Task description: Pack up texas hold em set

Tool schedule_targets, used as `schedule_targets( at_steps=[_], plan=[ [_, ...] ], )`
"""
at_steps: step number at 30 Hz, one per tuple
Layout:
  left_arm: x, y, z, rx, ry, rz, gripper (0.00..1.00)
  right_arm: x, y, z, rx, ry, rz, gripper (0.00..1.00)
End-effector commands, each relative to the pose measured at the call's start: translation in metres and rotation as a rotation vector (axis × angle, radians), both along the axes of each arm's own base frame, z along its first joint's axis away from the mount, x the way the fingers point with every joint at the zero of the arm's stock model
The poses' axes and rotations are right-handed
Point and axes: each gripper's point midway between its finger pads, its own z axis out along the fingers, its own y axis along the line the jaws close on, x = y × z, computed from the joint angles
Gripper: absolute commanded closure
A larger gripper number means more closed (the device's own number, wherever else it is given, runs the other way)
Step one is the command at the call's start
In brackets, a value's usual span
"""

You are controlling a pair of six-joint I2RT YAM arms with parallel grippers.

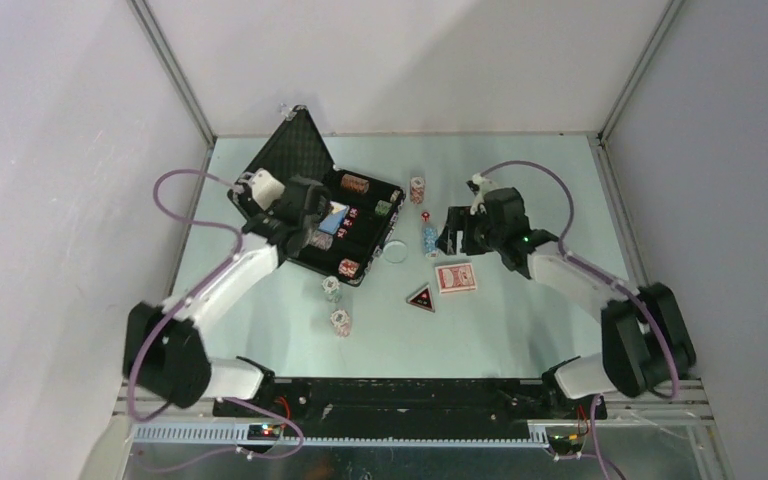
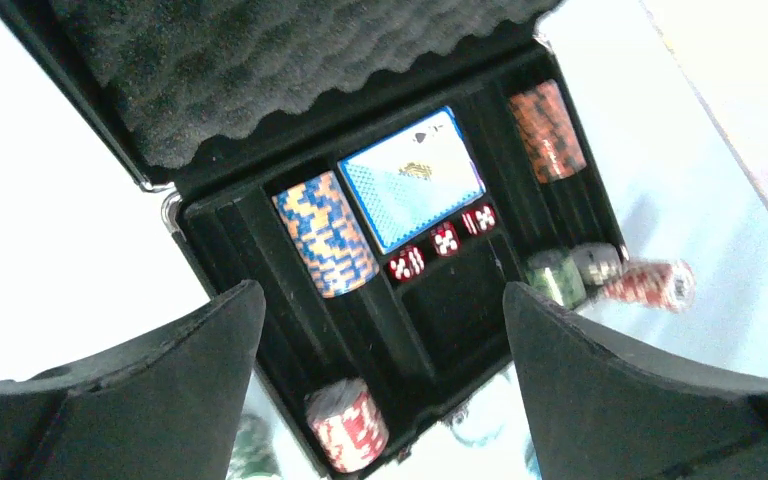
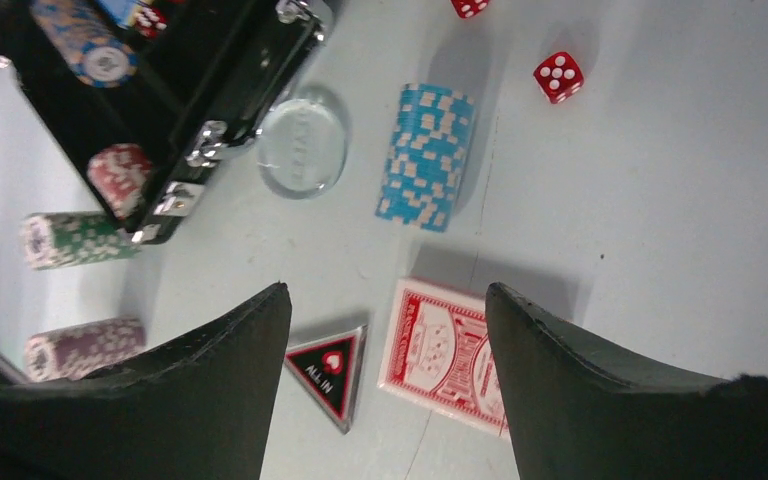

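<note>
The black briefcase [image 1: 300, 160] lies open at the back left, its foam lid up. In the left wrist view its tray [image 2: 460, 310] holds a blue card deck [image 2: 412, 178], three red dice [image 2: 444, 240], and blue-orange [image 2: 326, 235], orange [image 2: 546, 131] and red [image 2: 348, 425] chip stacks. My left gripper [image 2: 382, 295] is open and empty above the tray. My right gripper [image 3: 388, 292] is open and empty over the table, above the red deck [image 3: 445, 355] and the black-red triangle [image 3: 330, 370]. A blue chip stack [image 3: 425, 155] and two red dice [image 3: 558, 76] lie beyond.
A clear round disc [image 3: 302, 147] lies by the case's latches. A green chip stack [image 3: 70, 240] and a purple one [image 3: 80, 345] lie in front of the case. A red-white stack [image 1: 417, 189] stands right of the case. Walls ring the table.
</note>
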Motion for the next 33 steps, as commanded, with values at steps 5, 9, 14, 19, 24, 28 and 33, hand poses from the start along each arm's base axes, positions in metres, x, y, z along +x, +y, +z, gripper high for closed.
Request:
schedule_targets(
  at_steps=[5,9,14,19,24,28,33],
  plan=[
    [-0.036,-0.014,0.051,0.025,-0.271,-0.362,0.02,0.041,0.027,-0.021,-0.144,0.012,0.028,0.27],
    [-0.054,-0.005,0.042,0.048,-0.269,-0.371,0.02,0.053,0.039,-0.040,-0.202,0.046,0.018,0.28],
    [-0.068,0.006,0.039,0.071,-0.273,-0.367,0.00,0.069,0.040,-0.061,-0.310,0.095,-0.057,0.32],
    [-0.083,0.014,0.046,0.050,-0.293,-0.340,0.01,0.070,0.029,-0.081,-0.374,0.132,-0.108,0.37],
    [-0.093,0.029,0.048,0.024,-0.329,-0.247,0.03,0.071,0.036,-0.091,-0.361,0.157,-0.079,0.43],
    [-0.098,0.034,0.053,0.023,-0.335,-0.229,0.01,0.070,0.043,-0.085,-0.352,0.141,-0.036,0.58],
    [-0.103,0.037,0.056,0.035,-0.298,-0.224,0.00,0.069,0.059,-0.045,-0.359,0.006,0.052,0.70]
  ],
)
